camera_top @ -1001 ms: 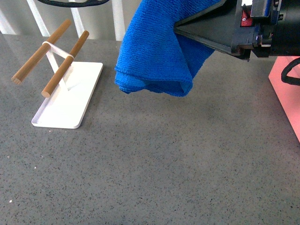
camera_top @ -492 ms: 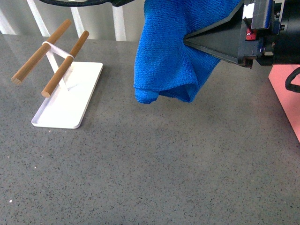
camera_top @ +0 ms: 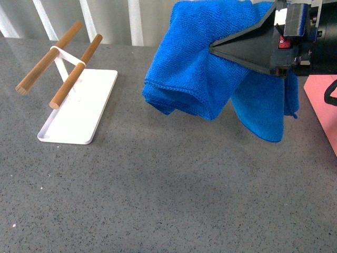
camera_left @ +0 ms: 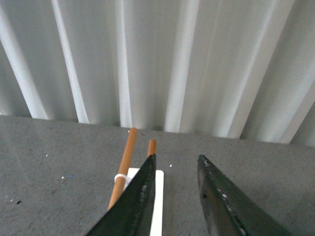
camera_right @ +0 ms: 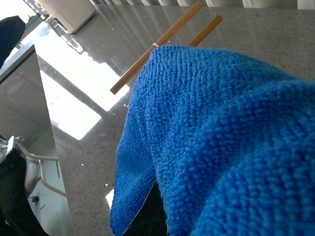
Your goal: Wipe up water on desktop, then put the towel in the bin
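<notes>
Front view: one towel (camera_top: 195, 74), two bars (camera_top: 66, 85).

Over on the left there's a flat white tray (camera_top: 79, 113), long and rectangular with a low rim. Two brown wooden bars (camera_top: 73, 74) sit raised above it on a thin white stand (camera_top: 66, 55), running parallel and slanting away from the camera. Behind everything is a pale ribbed wall (camera_left: 172, 64) with vertical ridges, pretty plain.
</notes>
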Robot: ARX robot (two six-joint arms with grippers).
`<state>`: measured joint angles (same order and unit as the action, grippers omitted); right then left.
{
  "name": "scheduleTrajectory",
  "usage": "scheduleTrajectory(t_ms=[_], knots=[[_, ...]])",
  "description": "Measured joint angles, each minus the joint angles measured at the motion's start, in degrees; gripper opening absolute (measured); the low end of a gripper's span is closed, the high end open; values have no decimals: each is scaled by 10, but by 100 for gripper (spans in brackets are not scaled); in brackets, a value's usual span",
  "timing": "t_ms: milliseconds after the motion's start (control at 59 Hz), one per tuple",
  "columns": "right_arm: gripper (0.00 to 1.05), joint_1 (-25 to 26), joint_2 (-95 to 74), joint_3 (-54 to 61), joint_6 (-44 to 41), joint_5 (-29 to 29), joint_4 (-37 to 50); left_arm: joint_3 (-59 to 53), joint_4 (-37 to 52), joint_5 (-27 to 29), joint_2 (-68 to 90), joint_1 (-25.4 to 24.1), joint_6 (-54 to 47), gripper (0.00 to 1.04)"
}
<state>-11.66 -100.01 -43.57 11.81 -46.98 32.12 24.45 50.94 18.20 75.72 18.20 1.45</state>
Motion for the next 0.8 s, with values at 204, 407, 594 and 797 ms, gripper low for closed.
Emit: scheduleTrajectory(t_ms=[204, 407, 594, 797], knots=[[4, 12, 10, 0, -12, 2, -17, -109, -2, -66, -111, -61, -9, 4], [4, 13, 18, 0, -29, 2, -32, -160, -31, -99, -189, -96, -10, 4], [4, 17, 23, 0, -41, 6, -48, -190, -69, -120, -257, -118, -10, 4], [4, 20, 30, 2, -48, 7, -58, -227, -78, -178, -309, -168, -10, 4]])
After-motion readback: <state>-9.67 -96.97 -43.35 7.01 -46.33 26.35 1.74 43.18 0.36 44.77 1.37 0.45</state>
